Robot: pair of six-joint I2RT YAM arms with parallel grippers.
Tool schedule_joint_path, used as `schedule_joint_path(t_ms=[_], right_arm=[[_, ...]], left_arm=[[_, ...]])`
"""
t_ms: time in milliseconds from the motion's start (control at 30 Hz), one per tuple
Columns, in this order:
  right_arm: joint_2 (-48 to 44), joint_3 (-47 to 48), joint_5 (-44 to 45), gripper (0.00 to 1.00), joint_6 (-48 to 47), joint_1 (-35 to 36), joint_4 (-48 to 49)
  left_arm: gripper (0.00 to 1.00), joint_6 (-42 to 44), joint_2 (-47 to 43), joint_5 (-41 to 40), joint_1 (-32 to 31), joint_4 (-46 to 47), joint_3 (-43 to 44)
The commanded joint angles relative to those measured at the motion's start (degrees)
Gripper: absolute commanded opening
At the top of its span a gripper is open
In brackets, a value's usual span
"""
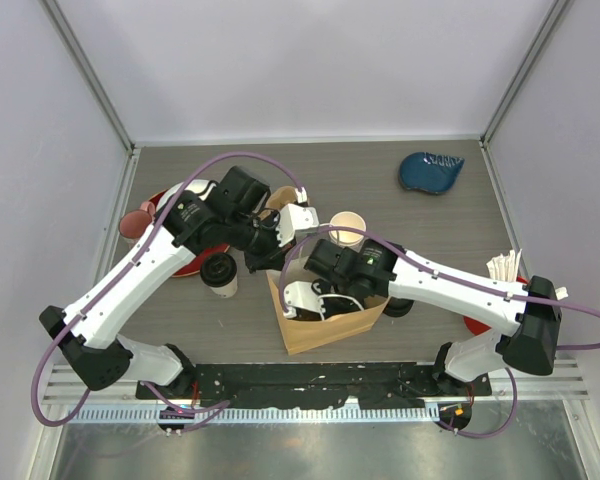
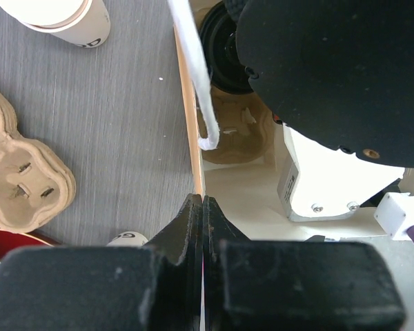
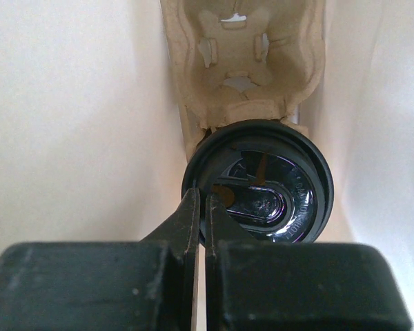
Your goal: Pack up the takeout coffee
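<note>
Top view: brown paper bag [image 1: 330,330] stands open on grey surface [image 1: 380,200], close to arm bases. left tool [image 1: 265,255] sits at bag's far-left rim. right tool [image 1: 302,300] is down in bag mouth, hiding what's inside. The loose cup [image 1: 220,272], small white paper w/ round black plastic sip lid, stands upright on surface left of bag, just beside red plate [image 1: 185,262]. It's nearer the left arm, but that arm is busy w/ the bag. A lidless white paper cup [image 1: 347,228] stands behind bag.

Left wrist: left tool [image 2: 203,207] is fully closed, pinching bag's thin side wall [image 2: 190,124] and prob holding the mouth open. White cord handle [image 2: 193,69] hangs inward. The bagged cup [image 2: 221,55], same white paper w/ black sip lid, shows only as a lid edge at the far end, partly under the right arm.

Right wrist: view looks straight down cup's long axis. Bagged cup [image 3: 269,193] is upright, seated in near pocket of moulded pulp carrier [image 3: 241,62]; far pocket is vacant. right tool [image 3: 201,207] is all but closed, a thin slit btwn fingers, apparently nipping the lid rim on its left side. Cup body thus lies below and to the right of the tips.

Judgement: release, then retreat must go straight up along that axis. A sideways pull could tip cup or pop lid.
</note>
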Motion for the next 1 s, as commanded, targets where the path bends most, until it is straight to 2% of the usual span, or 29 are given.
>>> schedule_joint_path(t_ms=[0,300,433,533,600,633,700,967], right_arm=[[0.16,-2.87,0.14,0.01,-0.81,0.03,0.48],[-0.81,-3.15,0.05,0.01,0.24,0.04,1.1],[-1.69,-2.44,1.11,0.1,0.68,0.03,0.66],[-2.39,-2.09,1.46,0.12,1.04,0.12,0.39],[-2.92,-1.91,1.55,0.1,1.04,0.3,0.66],[-3.27,-1.91,1.64,0.05,0.95,0.47,0.83],[-3.71,-2.0,1.9,0.01,0.95,0.74,1.62],[-8.54,-3.58,2.25,0.01,1.56,0.83,4.7]], left_arm=[[0.0,1.08,-0.68,1.4,-0.14,-0.28,1.77],[0.0,1.34,-0.5,1.05,-0.31,-0.46,2.3],[0.0,1.34,-0.59,0.61,-0.23,-0.64,1.95],[0.0,1.34,-0.5,0.43,-0.31,-0.63,1.86],[0.0,1.43,-0.59,0.43,-0.31,-0.63,1.95],[0.0,1.34,-0.41,0.52,-0.31,-0.64,1.86],[0.0,1.43,-0.5,0.43,-0.31,-0.46,2.04],[0.0,1.61,-0.68,0.25,-0.31,-0.46,1.6]])
